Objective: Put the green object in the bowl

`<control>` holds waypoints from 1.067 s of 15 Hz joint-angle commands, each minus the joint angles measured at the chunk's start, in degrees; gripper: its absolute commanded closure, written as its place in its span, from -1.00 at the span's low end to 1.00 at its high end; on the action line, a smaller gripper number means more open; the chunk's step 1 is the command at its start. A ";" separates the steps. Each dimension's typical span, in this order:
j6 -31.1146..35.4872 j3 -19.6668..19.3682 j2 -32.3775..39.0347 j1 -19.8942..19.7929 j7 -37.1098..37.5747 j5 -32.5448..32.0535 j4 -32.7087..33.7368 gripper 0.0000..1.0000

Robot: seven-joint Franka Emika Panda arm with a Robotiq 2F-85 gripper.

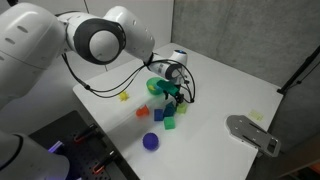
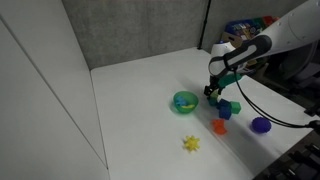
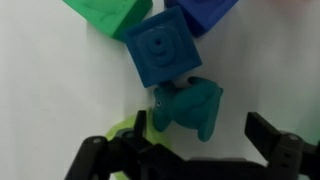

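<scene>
Just beside the green bowl (image 1: 155,86), over the white table (image 1: 215,100), the end effector (image 3: 182,135) hangs released, its fingers spread wide. Between them in the wrist view lies the green object (image 3: 188,105), a lumpy teal piece slightly wider than tall. Its longer side runs across the gap from finger to finger, and neither finger clearly touches it. Its upper edge meets a corner of a teal block (image 3: 165,50) bearing a round mark, flanked by a green block (image 3: 110,15) and a blue block (image 3: 205,10).
</scene>
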 commanded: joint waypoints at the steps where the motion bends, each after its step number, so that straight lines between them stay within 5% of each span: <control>1: -3.89 0.06 3.88 0.16 0.87 -1.02 5.99 -0.86; 2: -4.60 0.08 4.52 0.19 0.82 -1.01 6.83 -0.47; 10: -11.99 -0.05 6.76 0.76 1.14 -1.29 11.97 0.76; 13: -13.55 0.07 7.16 1.01 1.06 -1.26 13.43 0.99; 16: -13.88 -0.06 7.02 1.25 1.45 -1.27 14.35 0.94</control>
